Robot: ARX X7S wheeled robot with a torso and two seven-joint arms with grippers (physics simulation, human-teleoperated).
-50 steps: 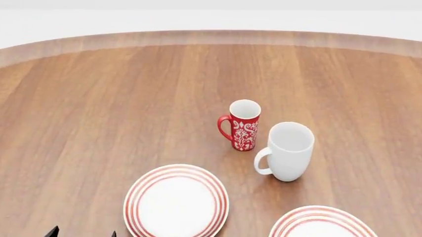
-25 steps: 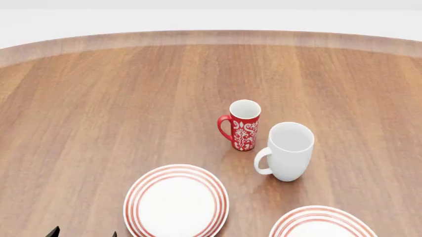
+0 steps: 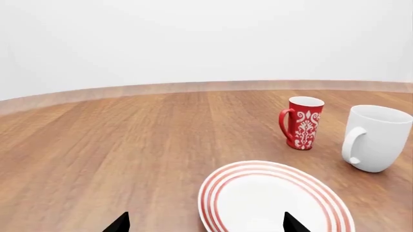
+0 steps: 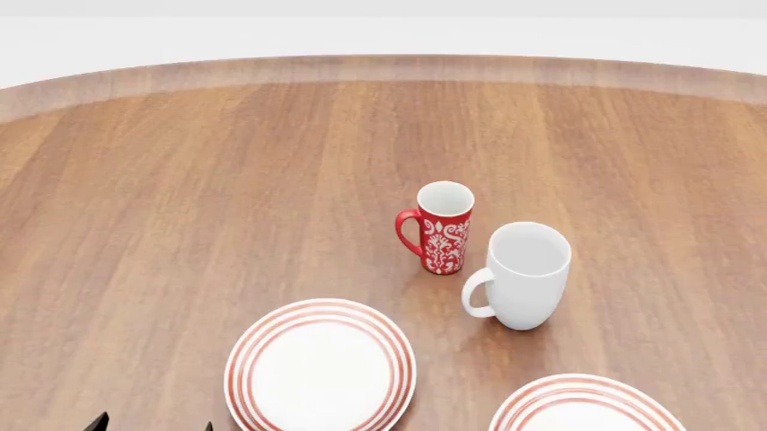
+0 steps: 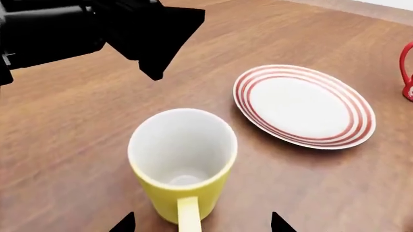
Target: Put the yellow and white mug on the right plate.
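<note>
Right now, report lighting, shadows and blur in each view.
Head view: flat, even light, sharp; white mug casts only a faint contact shadow. Left wrist view: crisp, no glare on the plate. Right wrist view: soft shadow beside the yellow and white mug, no blur.

A round wooden table (image 4: 215,197) fills the head view, its curved far edge against a plain pale background. Near the middle stands an upright red cup (image 4: 440,227) with a white floral pattern, its handle turned toward the left. Just beside it, nearer the camera and to the right, stands a taller plain white cup (image 4: 524,275), handle also to the left; the 2 are apart. A white plate with red rings (image 4: 321,366) lies flat nearer, left of both cups.
</note>
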